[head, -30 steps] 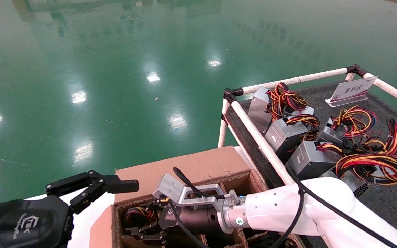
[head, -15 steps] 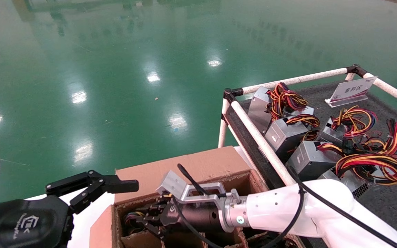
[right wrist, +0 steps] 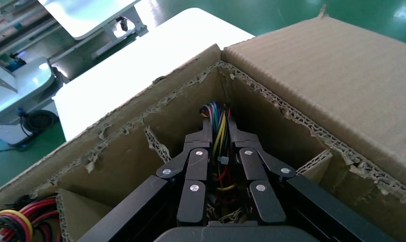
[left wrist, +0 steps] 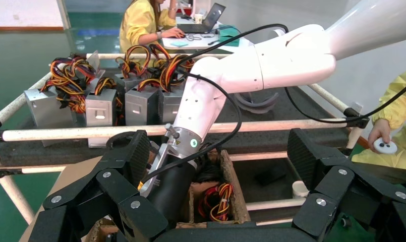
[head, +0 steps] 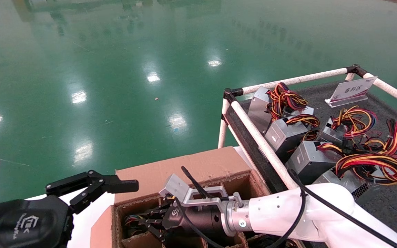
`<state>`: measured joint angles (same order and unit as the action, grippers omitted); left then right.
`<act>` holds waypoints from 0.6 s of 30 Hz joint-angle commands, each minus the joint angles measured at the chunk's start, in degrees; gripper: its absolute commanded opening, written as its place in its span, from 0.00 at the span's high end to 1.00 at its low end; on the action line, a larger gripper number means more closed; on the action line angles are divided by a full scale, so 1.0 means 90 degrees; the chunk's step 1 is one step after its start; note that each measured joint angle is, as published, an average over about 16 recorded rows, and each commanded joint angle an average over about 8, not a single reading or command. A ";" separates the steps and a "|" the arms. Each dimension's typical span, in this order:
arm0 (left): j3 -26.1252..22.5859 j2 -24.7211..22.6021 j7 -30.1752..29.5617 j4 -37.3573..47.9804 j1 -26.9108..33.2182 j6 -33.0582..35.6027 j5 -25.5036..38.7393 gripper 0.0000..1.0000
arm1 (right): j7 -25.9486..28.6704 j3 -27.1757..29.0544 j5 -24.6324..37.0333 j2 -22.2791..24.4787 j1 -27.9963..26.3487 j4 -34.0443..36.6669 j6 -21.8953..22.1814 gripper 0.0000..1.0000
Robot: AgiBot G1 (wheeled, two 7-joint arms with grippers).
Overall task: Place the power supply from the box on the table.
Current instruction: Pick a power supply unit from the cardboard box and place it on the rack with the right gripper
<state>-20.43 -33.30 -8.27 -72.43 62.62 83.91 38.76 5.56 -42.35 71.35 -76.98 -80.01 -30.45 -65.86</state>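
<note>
1. Right tool [right wrist: 219, 132], low in the frame's centre, pinches a wire bundle [right wrist: 217, 118] narrowly, probably to lift the power supply from its box [right wrist: 311, 65] cell.
2. Left tool [head: 91, 186], lower left, waits spread wide.
3. Counter [head: 326, 91], upper right, holds stock units.

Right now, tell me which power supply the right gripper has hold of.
The one in the box's far corner cell: the right gripper is shut on its wire bundle. Other power supplies lie on the table, untouched.

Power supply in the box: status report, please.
Right hand shut on power supply wires in box corner cell. Left hand open, parked beside box. Nothing blocking.
</note>
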 commanded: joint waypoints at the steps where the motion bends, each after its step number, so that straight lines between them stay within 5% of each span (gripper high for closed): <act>1: 0.0000 0.0000 0.0000 0.0000 0.0000 0.0000 0.0000 0.00 | 0.0007 -0.0023 -0.0070 -0.0003 -0.0019 0.0034 -0.0026 1.00; 18: -0.0001 0.0000 0.0001 0.0000 0.0000 -0.0001 -0.0001 0.00 | 0.0726 0.0374 -0.1032 0.0302 -0.0310 0.0034 -0.0418 1.00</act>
<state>-20.44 -33.30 -8.27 -72.43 62.63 83.90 38.76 12.46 -38.83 61.89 -74.05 -82.83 -30.49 -69.54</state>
